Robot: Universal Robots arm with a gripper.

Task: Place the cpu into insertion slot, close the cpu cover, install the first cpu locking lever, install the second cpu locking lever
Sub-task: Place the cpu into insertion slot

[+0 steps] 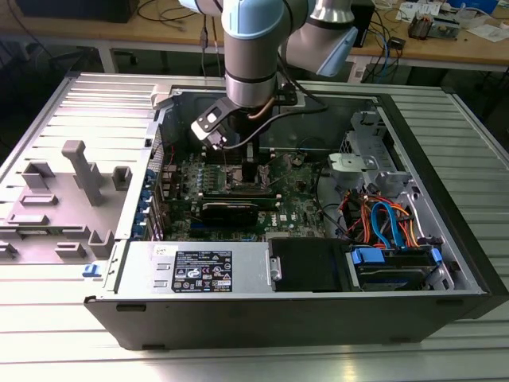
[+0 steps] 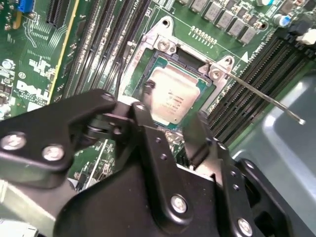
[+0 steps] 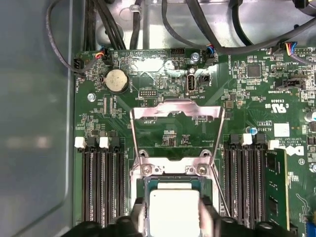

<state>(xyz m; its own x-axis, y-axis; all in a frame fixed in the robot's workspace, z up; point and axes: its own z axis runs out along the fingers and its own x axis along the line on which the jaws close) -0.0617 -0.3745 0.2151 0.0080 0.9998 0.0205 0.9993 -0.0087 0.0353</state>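
While the jaws close over the cpu (image 2: 173, 98) in the insertion slot (image 2: 163, 45), mid-frame in the exterior view, a skewed grip could leave it misseated.

coin battery (image 3: 117, 80) on green board (image 3: 247, 94) | orange cables (image 1: 367, 219) inside case (image 1: 278, 318) | grey fixtures (image 1: 79, 171) outside
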